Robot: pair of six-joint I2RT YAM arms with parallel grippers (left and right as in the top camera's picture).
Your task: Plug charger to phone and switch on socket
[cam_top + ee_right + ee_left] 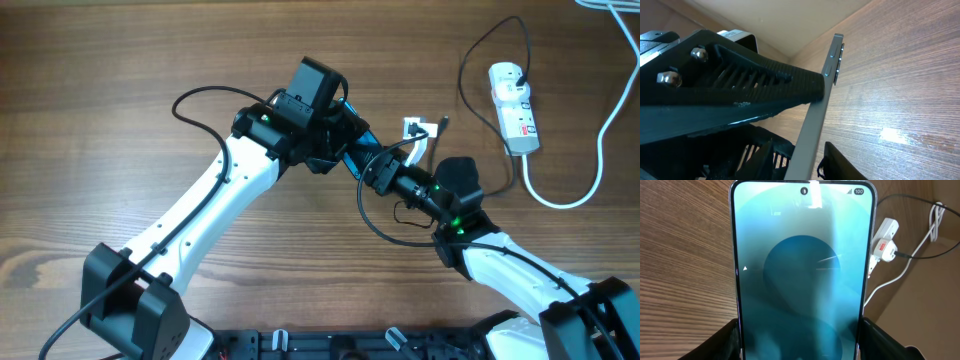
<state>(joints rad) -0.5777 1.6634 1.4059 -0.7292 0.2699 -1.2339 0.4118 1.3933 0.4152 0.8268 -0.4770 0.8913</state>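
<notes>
Your left fingers (722, 342) are clamped on the phone (800, 270) by its 2 long edges, screen lit, above the counter (100, 80). Your right fingers (842, 162) straddle its edge; whether they grip it cannot be told. The socket (514, 106) lies well apart, far right.

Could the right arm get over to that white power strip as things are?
Probably yes: the power strip lies on bare table nearby, though the right end effector sits at the phone.

Glossy phone (800, 280), matt wood-grain table (685, 255)
</notes>
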